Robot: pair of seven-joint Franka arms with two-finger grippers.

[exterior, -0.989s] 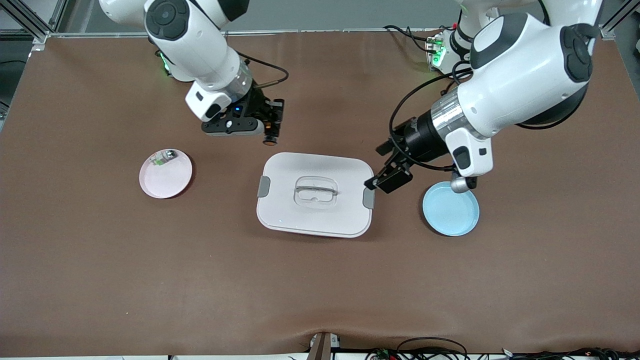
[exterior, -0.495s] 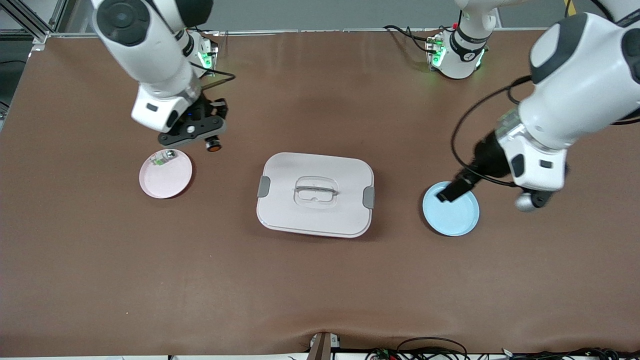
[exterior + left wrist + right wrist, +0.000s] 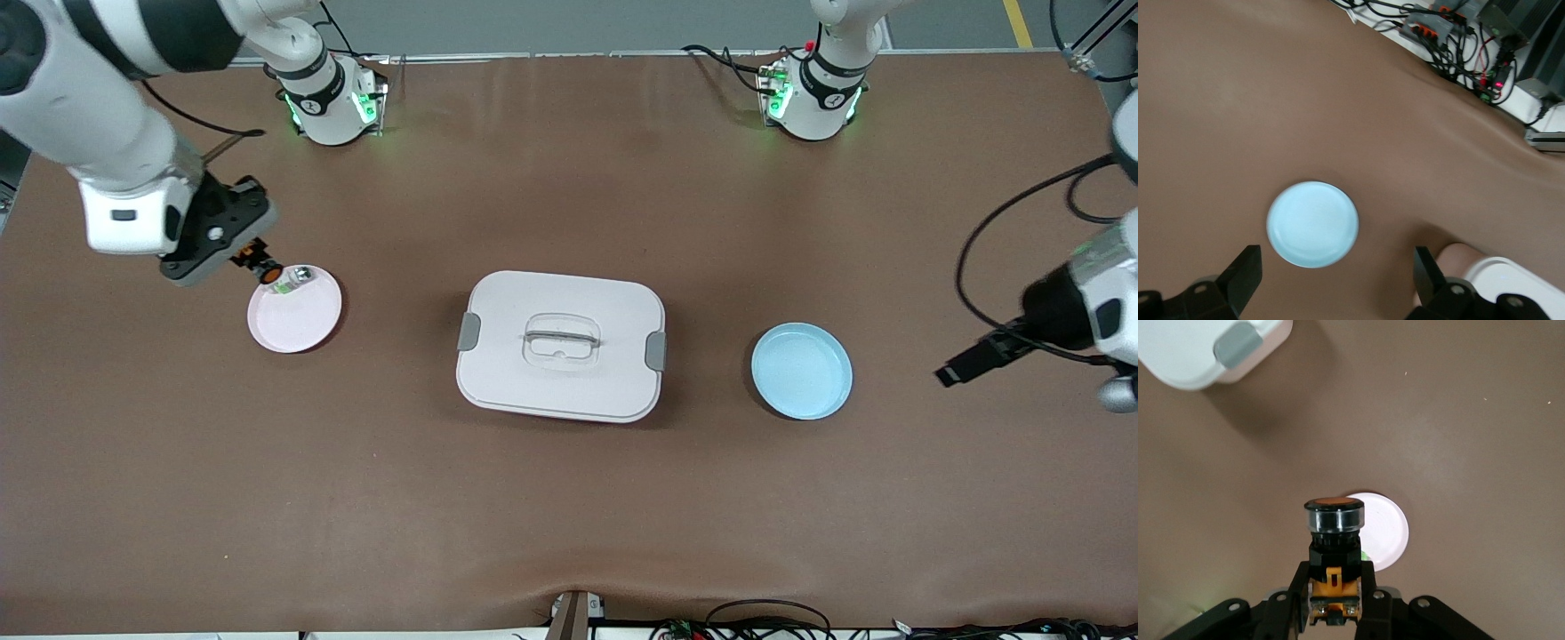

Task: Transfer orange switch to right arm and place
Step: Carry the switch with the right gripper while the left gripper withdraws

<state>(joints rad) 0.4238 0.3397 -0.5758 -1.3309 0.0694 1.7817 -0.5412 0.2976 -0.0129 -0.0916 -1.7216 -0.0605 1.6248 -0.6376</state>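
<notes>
My right gripper (image 3: 253,260) is shut on the orange switch (image 3: 268,272), a black cylinder with an orange cap. It holds the switch in the air over the rim of the pink plate (image 3: 298,320). In the right wrist view the switch (image 3: 1334,533) sticks out between the fingers (image 3: 1298,593), with the pink plate (image 3: 1390,527) below it. My left gripper (image 3: 965,364) is open and empty, over bare table toward the left arm's end, apart from the blue plate (image 3: 801,371). The left wrist view shows its fingers (image 3: 1243,272) spread wide with the blue plate (image 3: 1312,224) between them, lower down.
A small clear-and-green part (image 3: 290,282) lies on the pink plate. A white lidded box (image 3: 560,345) with grey clips stands mid-table between the two plates; its corner shows in the left wrist view (image 3: 1501,277) and the right wrist view (image 3: 1198,350). Cables lie past the table's edge (image 3: 1451,33).
My right arm carried the switch from near the white box to over the pink plate's rim. My left arm pulled away from the blue plate toward its own end of the table.
</notes>
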